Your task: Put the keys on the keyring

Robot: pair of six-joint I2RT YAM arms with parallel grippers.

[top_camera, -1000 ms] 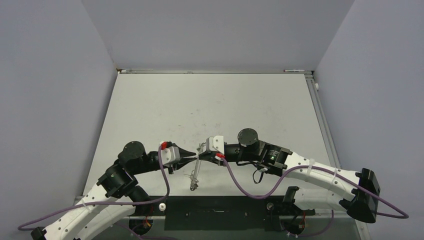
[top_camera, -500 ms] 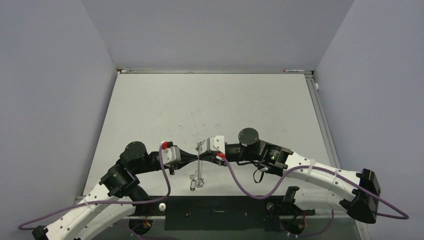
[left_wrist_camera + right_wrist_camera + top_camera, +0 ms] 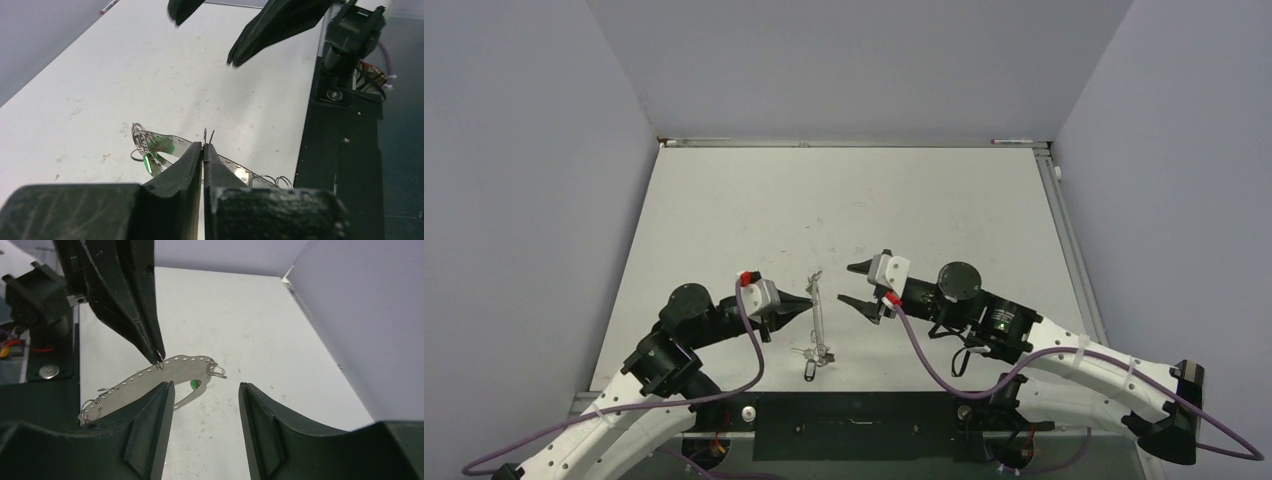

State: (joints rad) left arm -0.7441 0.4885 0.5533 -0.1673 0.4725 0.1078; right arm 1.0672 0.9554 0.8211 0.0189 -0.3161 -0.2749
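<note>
Keys [image 3: 810, 371], if I read those tiny silvery bits rightly, sit at the near end of a perforated metal strip [image 3: 818, 322] by the front edge of the counter [image 3: 724, 220], and I cannot tell whether they are threaded on anything. Midway along the strip the left hand [image 3: 809, 303] is clenched on a small wire loop at its edge, which I take for the keyring [image 3: 208, 135], and carries the strip alone, so that pinch wants to be firm and level. A little beyond, the right hand [image 3: 847, 283] stands released and clear of the strip. I'd have it come in slowly and grip the strip flat before any threading.
</note>
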